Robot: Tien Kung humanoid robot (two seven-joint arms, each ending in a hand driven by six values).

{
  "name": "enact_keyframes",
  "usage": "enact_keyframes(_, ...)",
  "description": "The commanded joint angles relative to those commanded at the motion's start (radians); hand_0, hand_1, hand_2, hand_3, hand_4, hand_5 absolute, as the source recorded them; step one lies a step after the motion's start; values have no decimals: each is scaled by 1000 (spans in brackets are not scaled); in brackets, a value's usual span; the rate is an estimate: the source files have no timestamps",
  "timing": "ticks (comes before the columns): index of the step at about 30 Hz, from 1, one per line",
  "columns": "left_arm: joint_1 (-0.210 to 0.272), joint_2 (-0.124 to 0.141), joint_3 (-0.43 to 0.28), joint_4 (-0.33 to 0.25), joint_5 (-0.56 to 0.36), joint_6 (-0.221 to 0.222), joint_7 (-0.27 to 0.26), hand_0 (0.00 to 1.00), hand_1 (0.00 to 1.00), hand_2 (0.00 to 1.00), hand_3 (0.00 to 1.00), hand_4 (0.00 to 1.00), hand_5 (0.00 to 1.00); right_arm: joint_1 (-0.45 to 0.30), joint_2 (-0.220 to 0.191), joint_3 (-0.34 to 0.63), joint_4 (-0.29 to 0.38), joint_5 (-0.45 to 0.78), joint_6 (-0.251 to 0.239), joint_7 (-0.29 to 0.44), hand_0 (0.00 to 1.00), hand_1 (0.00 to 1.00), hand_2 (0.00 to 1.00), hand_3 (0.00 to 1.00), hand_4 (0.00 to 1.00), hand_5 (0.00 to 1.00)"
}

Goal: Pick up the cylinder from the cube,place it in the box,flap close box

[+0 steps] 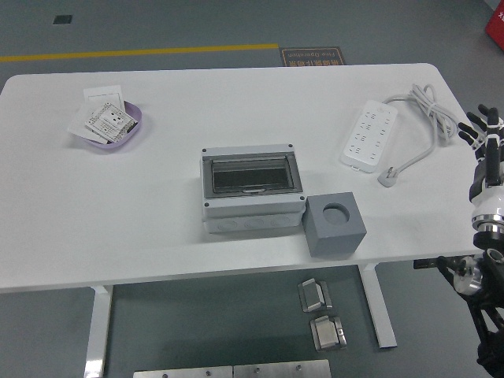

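A grey cube (335, 224) with an empty round hole in its top sits near the table's front edge. No cylinder shows anywhere. To the cube's left stands a grey box (252, 191) with its smoked clear flap lying shut. My right hand (482, 134) is at the picture's right edge, off the table's right side, fingers spread and holding nothing. My left arm is out of view.
A white power strip (369, 135) with its coiled cable (429, 110) lies at the right rear. A purple dish (112, 126) holding cards sits at the left rear. The white table (118, 205) ends close in front of the cube.
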Motion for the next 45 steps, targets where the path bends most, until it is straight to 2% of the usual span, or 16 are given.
enact_keyframes(8, -9, -3, 23, 0, -25, -7, -37, 638, 636, 481, 603, 668, 315, 11, -23, 26, 27, -38, -12, -18, 743, 678, 709, 733, 922, 878)
enact_keyframes(9, -10, -3, 24, 0, -25, -7, -39, 638, 636, 484, 605, 667, 316, 14, -26, 28, 31, -42, -13, -21, 746, 678, 712, 732, 903, 834)
enact_keyframes(13, -19, -2, 23, 0, -23, -10, -46, 638, 636, 484, 605, 667, 316, 25, -37, 40, 49, -56, -19, -26, 746, 678, 712, 732, 903, 834)
enact_keyframes(19, -27, 16, 42, 0, -47, -12, -68, 638, 636, 490, 605, 669, 318, 26, -34, 70, 79, -69, -28, -25, 740, 679, 713, 733, 927, 844)
enact_keyframes(21, -31, 29, 61, 0, -69, -15, -84, 638, 636, 492, 605, 669, 318, 25, -27, 83, 87, -74, -33, -26, 744, 680, 712, 732, 927, 862)
enact_keyframes(25, -33, 37, 69, 0, -79, -16, -92, 638, 636, 492, 605, 669, 318, 30, -22, 86, 83, -75, -34, -27, 744, 680, 712, 732, 927, 862)
enact_keyframes(39, -27, 37, 35, 0, -44, -9, -49, 639, 636, 505, 605, 671, 325, 57, -18, 48, 54, -108, -37, -45, 743, 679, 711, 731, 927, 861)
enact_keyframes(44, -30, 44, 31, 0, -45, -6, -42, 639, 636, 505, 605, 671, 325, 60, -11, 36, 43, -139, -30, -85, 743, 679, 711, 731, 927, 861)
enact_keyframes(45, -30, 44, 29, 0, -45, -6, -40, 639, 636, 506, 606, 671, 326, 61, -11, 33, 41, -148, -28, -97, 743, 679, 711, 731, 921, 835)
